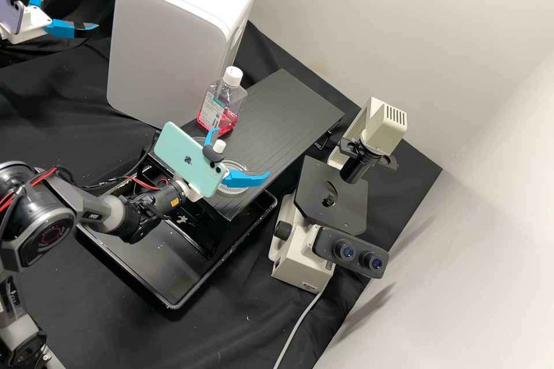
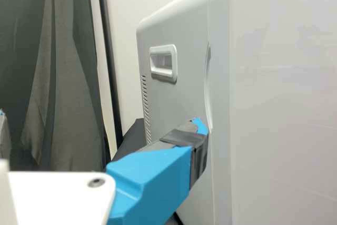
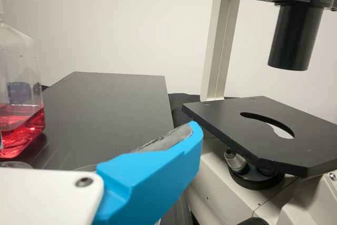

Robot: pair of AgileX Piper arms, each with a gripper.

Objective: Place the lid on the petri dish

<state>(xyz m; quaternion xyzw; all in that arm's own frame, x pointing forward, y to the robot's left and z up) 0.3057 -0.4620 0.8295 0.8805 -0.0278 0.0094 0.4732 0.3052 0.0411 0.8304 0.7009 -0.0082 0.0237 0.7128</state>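
Note:
A clear petri dish (image 1: 232, 180) lies on the near end of the black ribbed platform (image 1: 288, 115). My right gripper (image 1: 241, 153) hovers just over it, open, one blue finger on the flask side and the other curving past the dish's front. In the right wrist view one blue finger (image 3: 158, 162) points towards the microscope stage (image 3: 263, 130). Another clear round rim (image 1: 200, 140) peeks out behind the gripper's mount, beside the flask; I cannot tell which piece is the lid. My left gripper (image 1: 75, 7) is up at the far left, open, next to the white box.
A tall white box (image 1: 179, 34) stands behind the platform, close to my left finger (image 2: 158, 177). A flask of red liquid (image 1: 222, 106) sits on the platform by the dish. A microscope (image 1: 340, 202) is to the right. A black tray (image 1: 173, 277) lies under the platform.

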